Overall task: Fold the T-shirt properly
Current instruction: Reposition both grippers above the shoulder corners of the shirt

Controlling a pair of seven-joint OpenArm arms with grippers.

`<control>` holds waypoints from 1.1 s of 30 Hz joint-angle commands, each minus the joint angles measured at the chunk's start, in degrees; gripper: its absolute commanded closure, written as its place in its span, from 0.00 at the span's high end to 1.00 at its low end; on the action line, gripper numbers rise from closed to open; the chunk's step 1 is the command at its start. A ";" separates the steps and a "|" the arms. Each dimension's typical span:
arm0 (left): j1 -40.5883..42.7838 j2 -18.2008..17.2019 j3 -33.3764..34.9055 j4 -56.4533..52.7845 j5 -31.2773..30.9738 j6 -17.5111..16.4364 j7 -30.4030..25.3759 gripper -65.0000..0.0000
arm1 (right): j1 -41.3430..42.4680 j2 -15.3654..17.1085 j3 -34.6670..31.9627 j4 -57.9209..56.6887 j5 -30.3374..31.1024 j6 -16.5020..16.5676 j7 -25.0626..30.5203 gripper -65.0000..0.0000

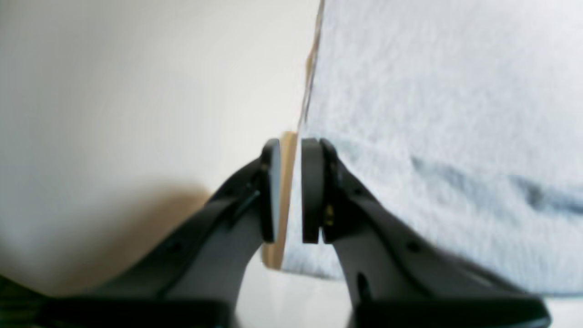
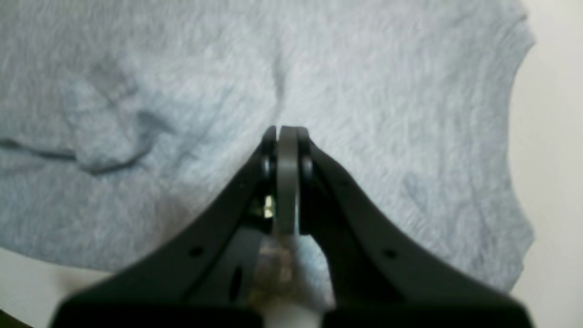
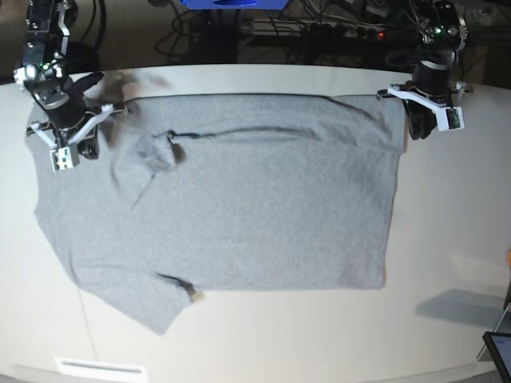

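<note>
The heather-grey T-shirt (image 3: 263, 199) lies spread flat on the white table (image 3: 447, 239), plain side up, hem toward the right. One sleeve (image 3: 148, 155) is folded in over the body and the other sleeve (image 3: 160, 307) sticks out at the front left. My left gripper (image 3: 421, 128) hovers at the far hem corner. In the left wrist view, the left gripper (image 1: 291, 141) holds its pads a narrow gap apart over the T-shirt (image 1: 432, 91) edge, with no cloth visibly pinched. My right gripper (image 2: 287, 130) is shut, pads together, above the T-shirt (image 2: 364, 68) near its curved edge; in the base view the right gripper (image 3: 76, 153) is at the far left.
Cables and a power strip (image 3: 319, 28) run along the back behind the table, beside a blue object (image 3: 231, 4). A dark screen corner (image 3: 499, 351) shows at the front right. A white label (image 3: 100, 369) sits at the front left table edge.
</note>
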 commanded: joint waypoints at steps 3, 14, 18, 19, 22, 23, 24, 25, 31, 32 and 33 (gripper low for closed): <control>-1.21 -0.15 3.64 0.66 2.36 0.04 -1.71 0.13 | 0.43 -0.85 3.96 -0.52 0.23 -0.25 1.59 0.00; 3.80 -0.06 15.25 0.75 20.91 0.04 -1.71 0.13 | -2.04 -2.34 10.46 -2.02 0.15 -0.25 1.06 0.00; 4.41 -0.41 15.16 0.40 21.26 0.04 -1.71 0.13 | -4.06 -2.34 10.46 -2.11 0.15 -0.25 1.06 0.00; 4.32 -1.03 15.16 0.31 21.26 0.04 -1.71 0.13 | -4.23 -2.34 10.46 -2.19 0.15 -0.25 1.06 0.00; 4.06 -2.08 15.16 0.31 21.26 0.04 -1.62 0.13 | -4.32 -2.34 10.46 -2.63 0.15 -0.25 1.06 0.00; 4.06 -2.35 15.16 0.31 21.26 0.04 -1.62 0.13 | -4.15 -2.34 10.46 -3.42 0.15 -0.25 1.06 0.00; 3.97 -2.87 15.16 0.22 21.35 0.04 -1.53 0.13 | -3.97 -2.26 10.46 -4.39 0.15 -0.25 1.15 0.00; 3.97 -3.40 15.16 0.13 21.35 0.04 -1.45 0.13 | -3.88 -2.08 10.46 -5.71 0.15 -0.25 1.32 0.00; 3.27 -6.04 15.16 -4.53 21.26 0.04 -1.71 0.13 | -2.39 -1.38 10.46 -10.55 0.15 -0.25 1.59 0.00; 3.27 -6.30 15.16 -5.14 21.26 0.04 -1.71 0.13 | -2.30 -0.67 10.29 -10.72 0.15 -0.25 1.59 0.00; 3.27 -6.39 15.16 -5.84 21.26 0.04 -1.71 0.13 | -2.30 -0.23 10.29 -10.72 0.15 -0.25 1.59 0.00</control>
